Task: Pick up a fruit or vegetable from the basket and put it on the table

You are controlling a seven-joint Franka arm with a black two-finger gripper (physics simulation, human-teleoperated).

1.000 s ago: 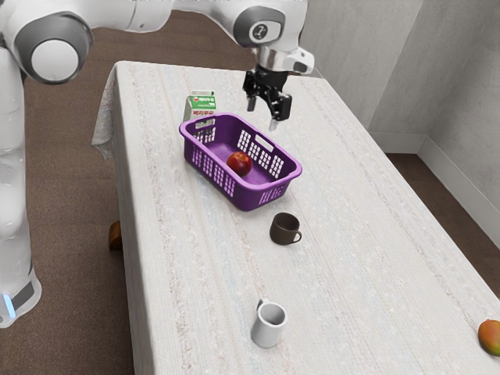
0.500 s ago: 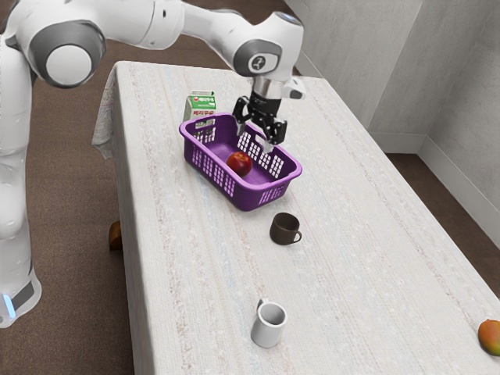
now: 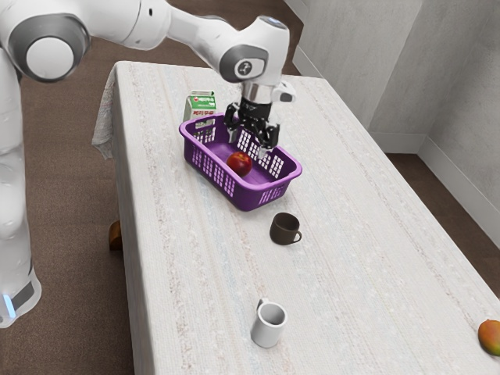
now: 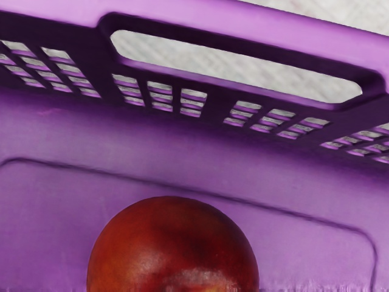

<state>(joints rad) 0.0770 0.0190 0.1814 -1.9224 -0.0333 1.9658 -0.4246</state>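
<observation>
My gripper [image 3: 248, 148] is over the far part of the purple basket [image 3: 248, 186], its two fingers spread wide with nothing between them. A red round fruit [image 3: 239, 164] lies on the basket's floor, a little below the gripper and toward the viewer. In the wrist view the fruit [image 4: 173, 246] is large and close under the hand, resting on the purple floor, with the basket's slotted wall [image 4: 213, 103] and handle opening beyond it.
A milk carton [image 3: 201, 105] stands behind the basket. The dark mug [image 3: 284, 229] is just in front of the basket, and a white mug [image 3: 268, 325] stands nearer the viewer. An orange-green fruit [image 3: 491, 337] sits at the exterior view's far right.
My gripper has come down from above the table behind the basket and moved toward the exterior view's left, over the basket. The fruit and the basket have stayed put.
</observation>
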